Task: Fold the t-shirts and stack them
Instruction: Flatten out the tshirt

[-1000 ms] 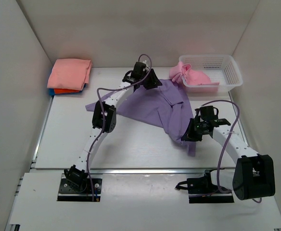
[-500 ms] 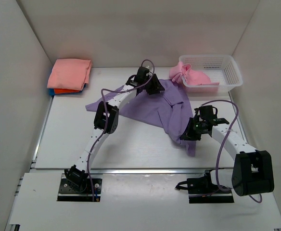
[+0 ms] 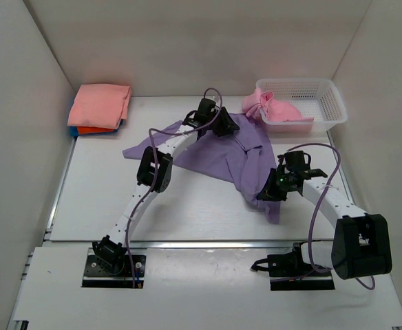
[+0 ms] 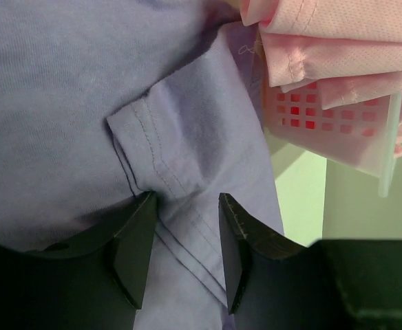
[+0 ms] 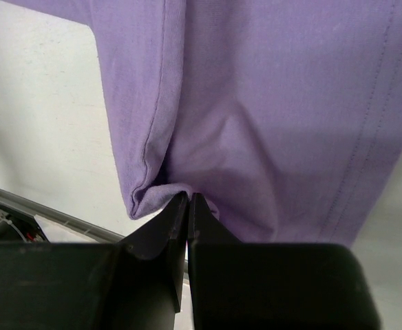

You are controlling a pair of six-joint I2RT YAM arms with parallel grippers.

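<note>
A lavender-purple t-shirt (image 3: 211, 152) lies spread and rumpled across the middle of the table. My left gripper (image 3: 221, 124) (image 4: 187, 199) hovers open over its far sleeve, with the stitched sleeve hem (image 4: 161, 165) lying between the jaws. My right gripper (image 3: 267, 192) (image 5: 188, 196) is shut on a fold of the lavender shirt (image 5: 270, 103) at its near right edge. A folded stack sits at the far left: a salmon-pink tee (image 3: 100, 103) on top, orange (image 3: 91, 130) and a blue edge (image 3: 72, 110) under it. A light pink tee (image 3: 277, 111) (image 4: 339, 34) hangs out of the basket.
The white plastic mesh basket (image 3: 326, 96) (image 4: 311, 124) stands at the far right, close to my left gripper. White walls enclose the table on the left, back and right. A metal rail (image 5: 29, 206) runs along the near table edge.
My left gripper has slid right along the far edge of the lavender shirt, towards the basket. My right gripper has stayed in place, still holding the cloth.
</note>
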